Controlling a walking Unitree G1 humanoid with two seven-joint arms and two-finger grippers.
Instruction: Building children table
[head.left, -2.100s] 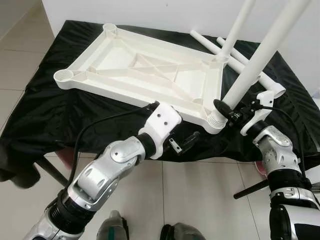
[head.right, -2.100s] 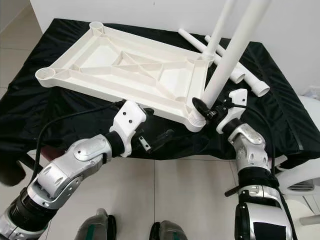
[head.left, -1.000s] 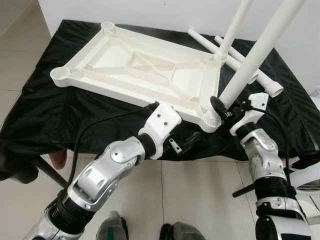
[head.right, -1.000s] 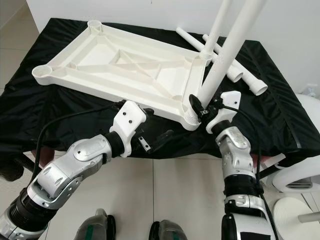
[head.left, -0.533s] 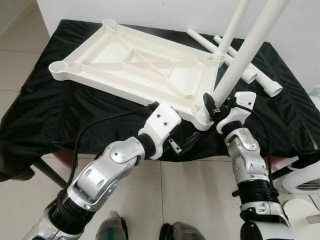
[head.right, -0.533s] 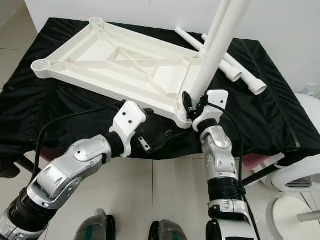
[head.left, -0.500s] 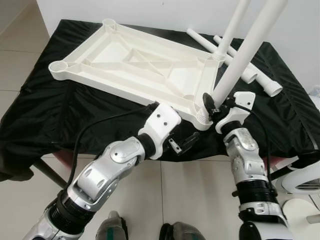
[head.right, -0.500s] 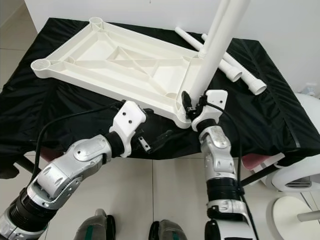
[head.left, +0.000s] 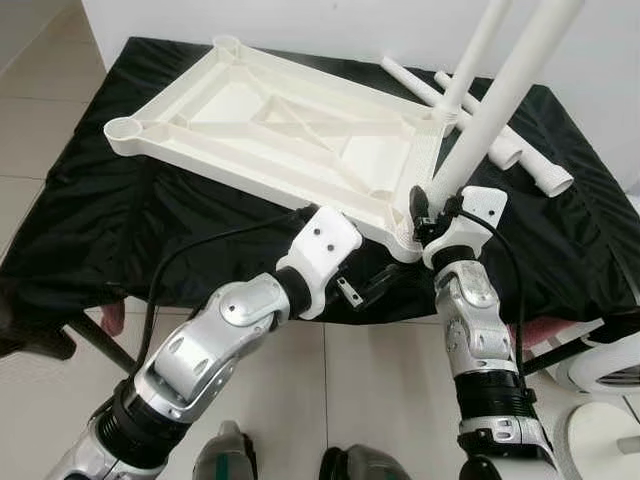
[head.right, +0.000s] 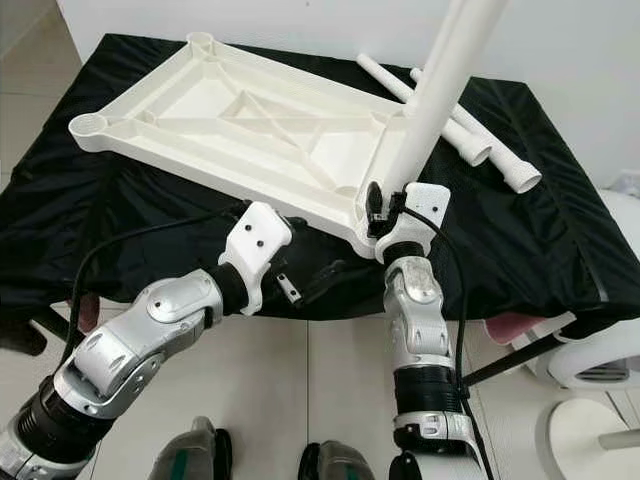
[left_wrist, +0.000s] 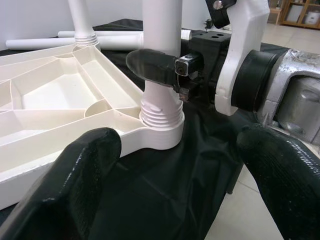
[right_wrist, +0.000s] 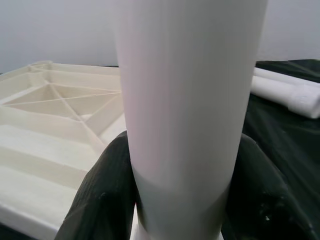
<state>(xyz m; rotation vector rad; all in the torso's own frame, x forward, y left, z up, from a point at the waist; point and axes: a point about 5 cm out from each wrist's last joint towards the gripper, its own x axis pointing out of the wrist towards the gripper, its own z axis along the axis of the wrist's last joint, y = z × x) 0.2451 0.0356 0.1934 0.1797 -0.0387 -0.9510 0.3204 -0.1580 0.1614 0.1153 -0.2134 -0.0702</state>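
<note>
Right hand clamped on upright leg just above its threaded foot, seated in tabletop corner socket. Left hand spread apart, nearby in front of the tabletop edge. Risk: a tilted leg cross-threads; unheld tabletop slides.

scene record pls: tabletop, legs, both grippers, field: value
tabletop: upside down on black cloth
near leg: standing in near right corner socket
far leg: standing in far right socket
loose legs: two lying on cloth, far right
right gripper: shut on near leg, just above socket
left gripper: open, in front of tabletop edge, holding nothing
</note>
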